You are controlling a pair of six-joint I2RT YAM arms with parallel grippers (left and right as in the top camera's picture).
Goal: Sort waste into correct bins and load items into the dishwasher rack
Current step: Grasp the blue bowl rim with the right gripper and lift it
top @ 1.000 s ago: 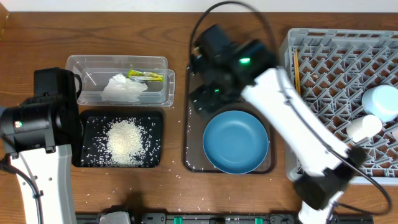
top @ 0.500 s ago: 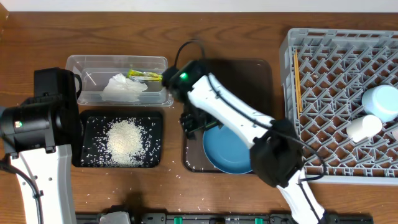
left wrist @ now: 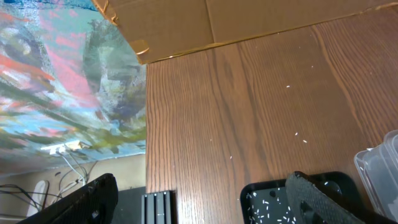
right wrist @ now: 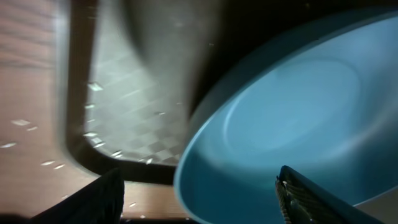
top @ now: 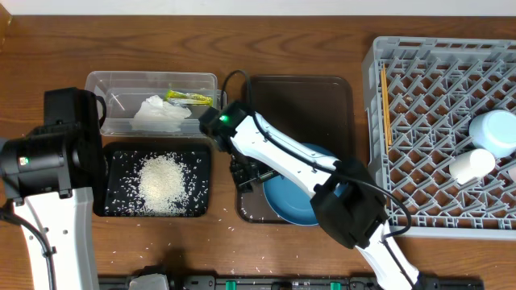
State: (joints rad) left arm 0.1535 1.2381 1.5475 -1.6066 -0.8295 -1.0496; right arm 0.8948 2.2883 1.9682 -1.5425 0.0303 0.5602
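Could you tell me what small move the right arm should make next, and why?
Probably close the right gripper on the rim of the large blue bowl: its jaws stand open astride it, and the bowl sits on the brown tray, not in the dishwasher rack.

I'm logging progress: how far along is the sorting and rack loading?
Done: rice in the black tray, tissue and wrapper in the clear tub; small bowl, cup and chopsticks in the rack. In hand: the open right gripper sits at the rim of the large blue bowl. Left: racking that bowl, plus stray grains on the table.
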